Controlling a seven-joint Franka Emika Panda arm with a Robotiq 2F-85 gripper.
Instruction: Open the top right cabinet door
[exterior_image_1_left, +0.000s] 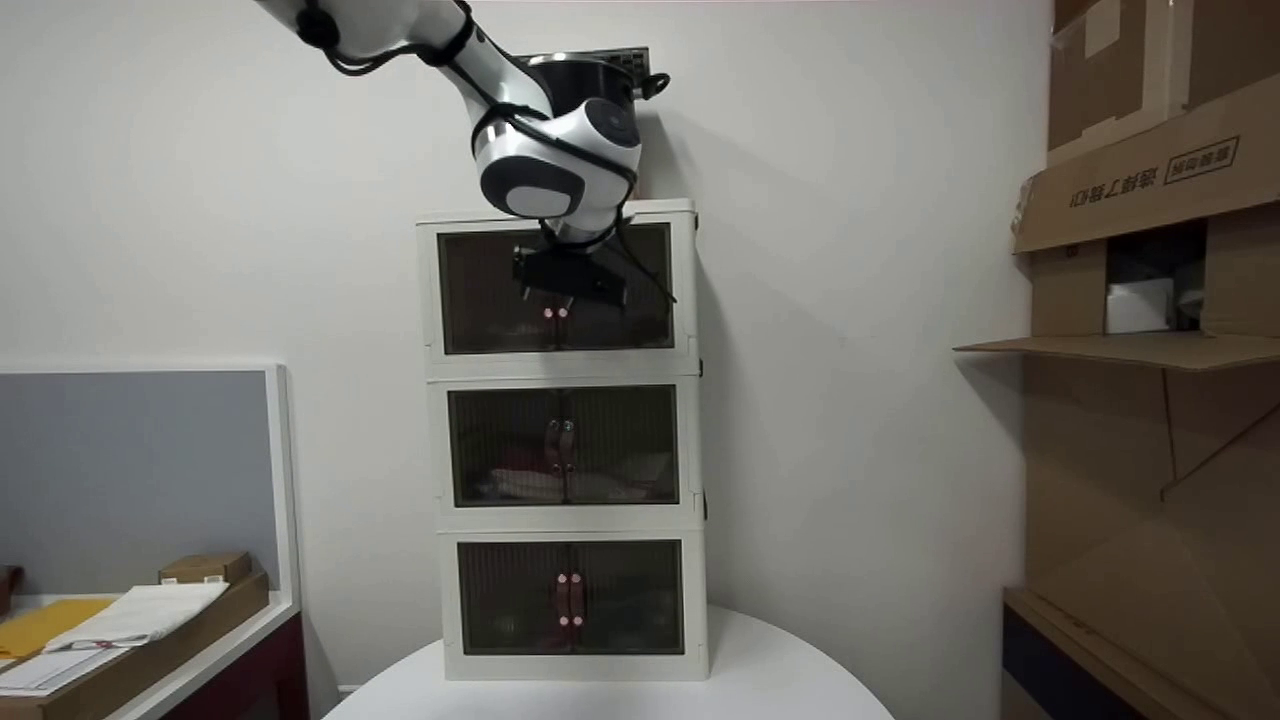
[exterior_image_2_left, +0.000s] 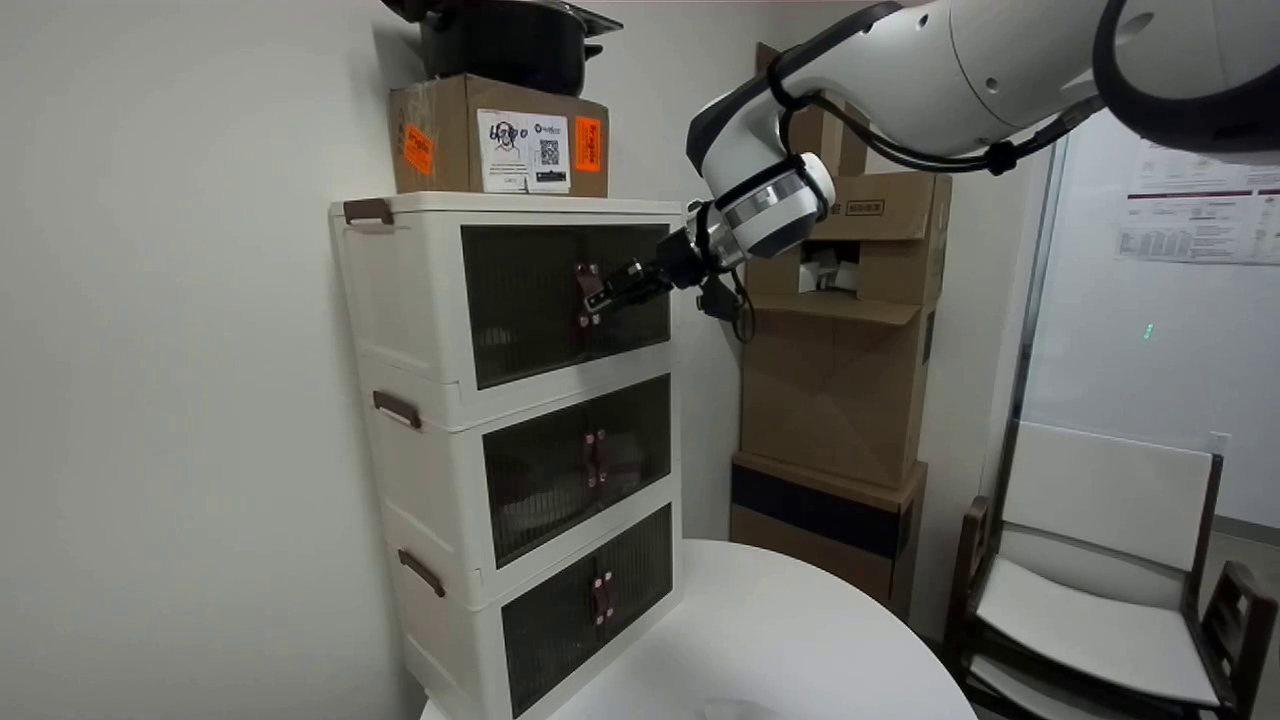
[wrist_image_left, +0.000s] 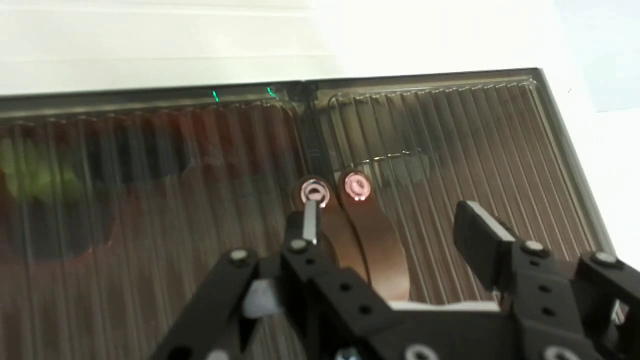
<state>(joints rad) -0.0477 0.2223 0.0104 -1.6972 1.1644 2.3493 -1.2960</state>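
Wrist view, one gripper (wrist_image_left: 392, 222), two fingers (wrist_image_left: 472, 240) spread, two handles (wrist_image_left: 377, 245), closed top right door (wrist_image_left: 490, 150)

Cardboard box (exterior_image_2_left: 449, 120) | orange stickers (exterior_image_2_left: 588, 144): "Fragile" | white label (exterior_image_2_left: 523, 165): QR code (exterior_image_2_left: 549, 152), handwriting (exterior_image_2_left: 507, 135) unclear | carton flap (exterior_image_1_left: 1150, 210): Chinese characters (exterior_image_1_left: 1113, 188) | posted sheets (exterior_image_2_left: 1205, 205): illegible

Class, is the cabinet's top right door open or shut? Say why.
Shut: in both exterior views, what shows of the top right door sits flush with the top left door.

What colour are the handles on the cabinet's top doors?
Brown; the handles show best in the wrist view.
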